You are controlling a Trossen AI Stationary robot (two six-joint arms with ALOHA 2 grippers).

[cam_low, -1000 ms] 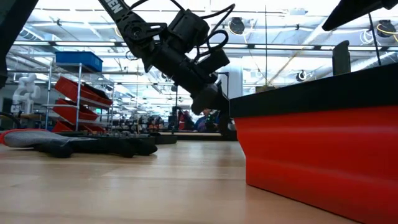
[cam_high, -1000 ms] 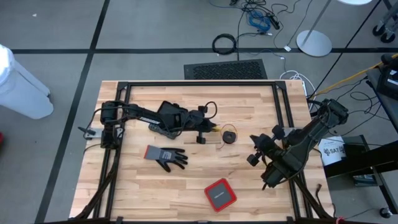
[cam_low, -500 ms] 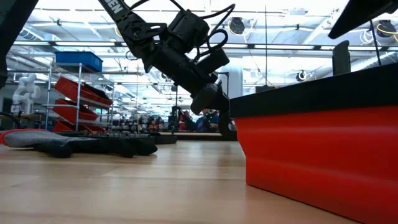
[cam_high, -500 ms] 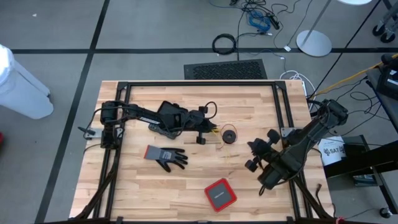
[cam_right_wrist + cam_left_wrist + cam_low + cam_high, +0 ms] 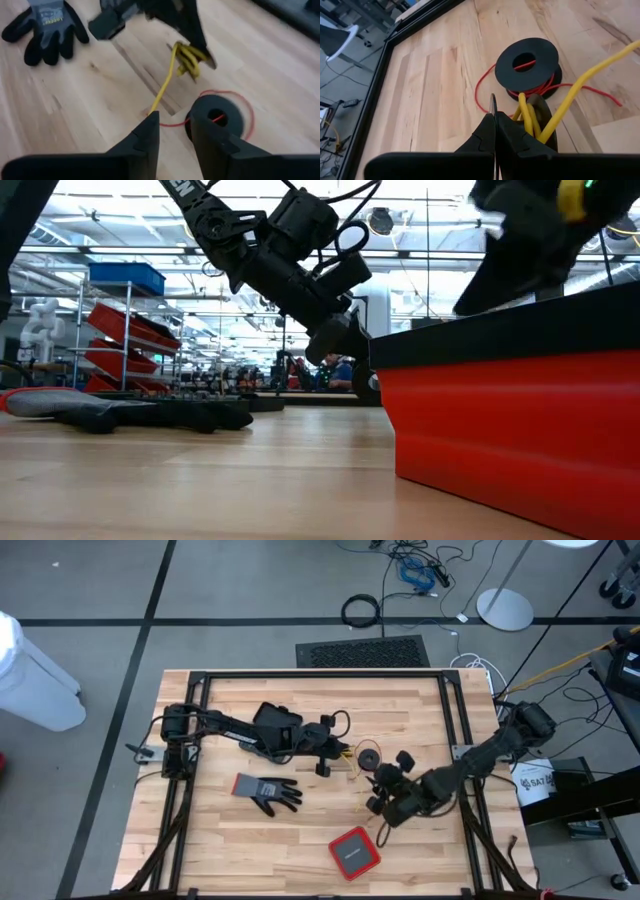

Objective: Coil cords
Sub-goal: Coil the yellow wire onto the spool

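Observation:
The yellow cord is bunched in several loops at my left gripper, which hangs shut above mid-table. Its tail slants down to the wood. Just beyond it, the red cord is wound on a black spool that stands on its flange, with a loose loop on the table. My right gripper hovers open near the spool, on its near-right side. Its fingers stand apart and nothing is between them. My left gripper holds the yellow cord's looped bundle at its fingertips, slanting down from the table's left. In the left wrist view the loops sit beside the shut fingers' seam; whether pinched or wrapped around one finger, I cannot tell. The bundle hangs clear; its tail reaches the table.
A grey and black glove lies left of centre, toward the near edge. A red box with a black rim stands near the front edge. Black frame rails run along the table's sides and back.
My right gripper has swung from the right side toward the table's left and now stands close to the spool and the yellow cord's tail. The left gripper and the yellow bundle have stayed about where they were.

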